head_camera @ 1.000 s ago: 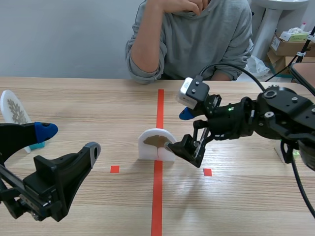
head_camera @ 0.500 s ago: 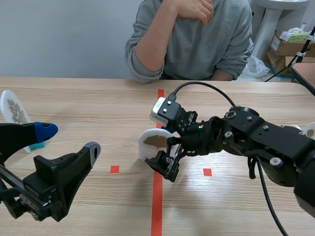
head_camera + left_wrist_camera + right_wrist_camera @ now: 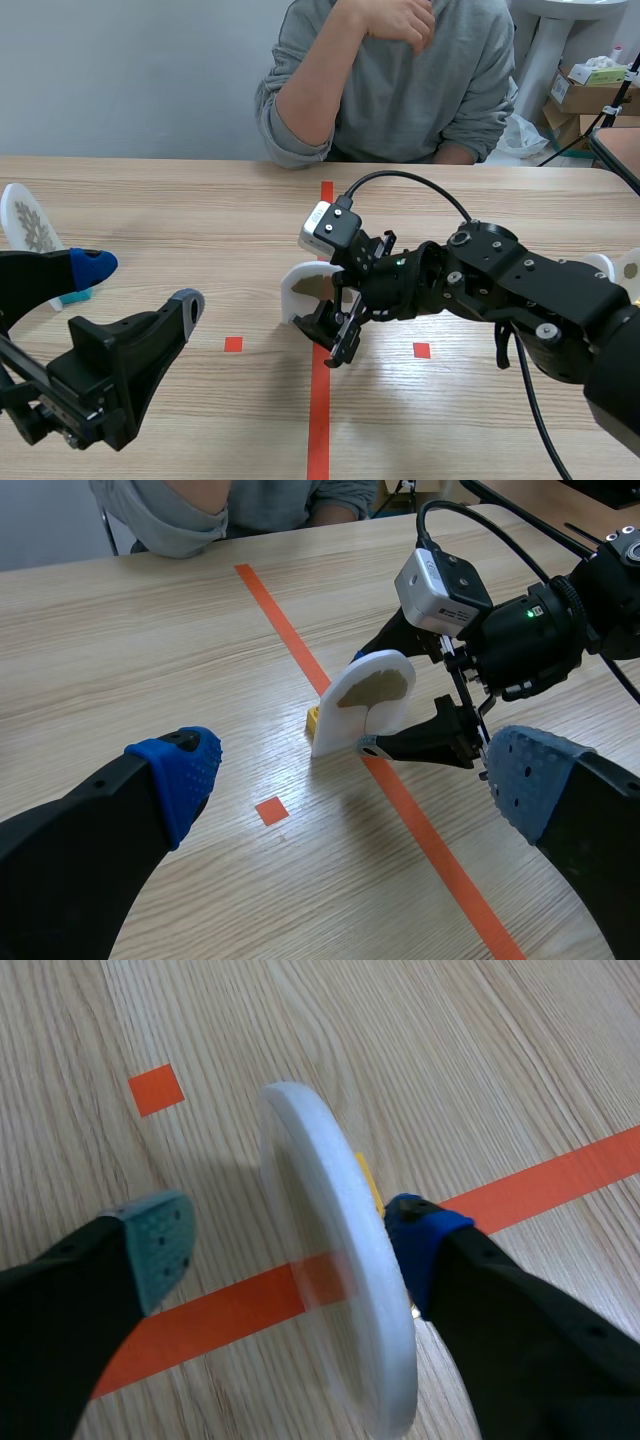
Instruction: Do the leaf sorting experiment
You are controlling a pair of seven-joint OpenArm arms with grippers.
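Centrally, item one: a white leaf disc (image 3: 300,285), standing on edge on a small yellow base (image 3: 313,717), set on the long orange-red tape line (image 3: 320,400) of the wooden table (image 3: 200,220). A brown fan-shaped leaf shows on the face turned toward the robot.

Item two: right gripper (image 3: 335,315), reaching in from the right past the tape line. Its fingers are spread and straddle the disc. In the right wrist view the blue-padded finger (image 3: 415,1240) lies against the disc's far face near the yellow base, while the grey-green pad (image 3: 160,1245) stands off from the near face with a visible gap of table between. The disc is therefore flanked, not pinched. A white camera block (image 3: 325,228) sits on the wrist above the disc, with a black cable arching back over the arm.

Item three: left gripper (image 3: 140,283), low at the robot's left, well apart from the disc. Its fingers are wide apart with nothing between them, one blue pad (image 3: 185,770) and one blue-grey pad (image 3: 530,780). An orange-red square mark (image 3: 233,344) lies on the table just beside it.

Item four: a second white disc (image 3: 25,222), bearing a pale feathery leaf, at the table's far left edge, tilted, behind the left arm.

Item five: a person (image 3: 400,90) in a grey sweatshirt seated across the table, one hand raised to the chest.

Item six: cardboard boxes (image 3: 590,90) beyond the table on the right.
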